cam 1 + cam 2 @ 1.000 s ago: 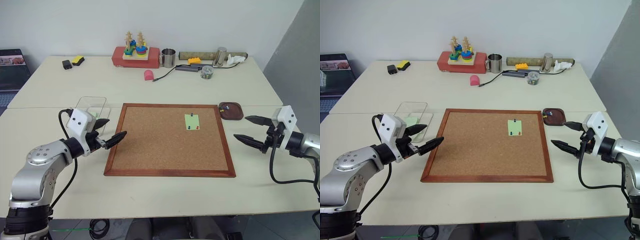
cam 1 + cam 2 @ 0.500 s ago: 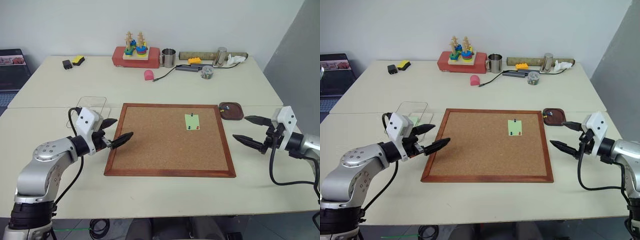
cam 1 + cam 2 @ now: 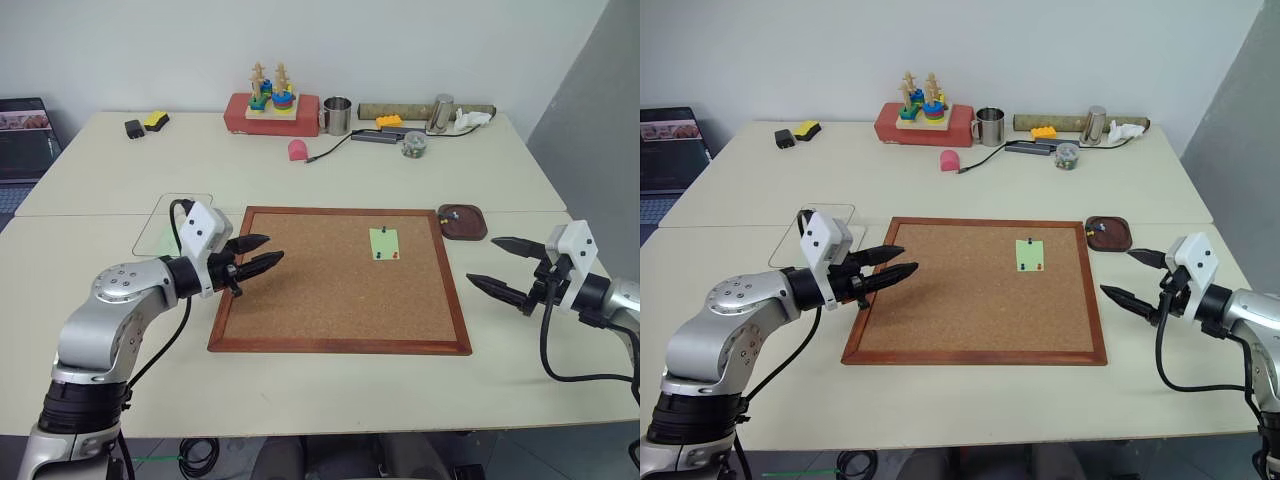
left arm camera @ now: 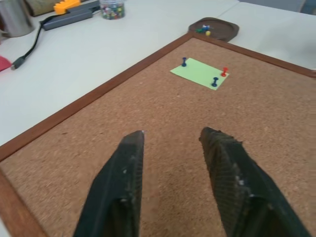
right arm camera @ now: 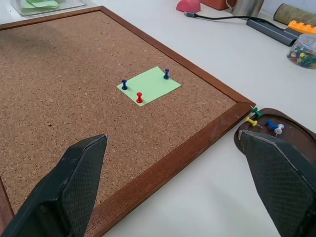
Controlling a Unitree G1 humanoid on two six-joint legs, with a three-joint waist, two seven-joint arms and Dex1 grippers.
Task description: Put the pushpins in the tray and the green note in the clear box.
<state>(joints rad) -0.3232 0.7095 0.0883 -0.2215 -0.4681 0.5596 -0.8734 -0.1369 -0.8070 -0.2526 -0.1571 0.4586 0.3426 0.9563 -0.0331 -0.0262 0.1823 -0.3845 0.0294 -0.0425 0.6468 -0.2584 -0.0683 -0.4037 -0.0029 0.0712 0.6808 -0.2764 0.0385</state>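
Three pushpins [image 5: 139,97] hold one green note [image 5: 148,85]; four lie in one tray [image 5: 296,136].

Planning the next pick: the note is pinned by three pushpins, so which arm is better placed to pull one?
Probably the right. The green note lies toward the cork board's right side; right gripper is nearer and open wide.
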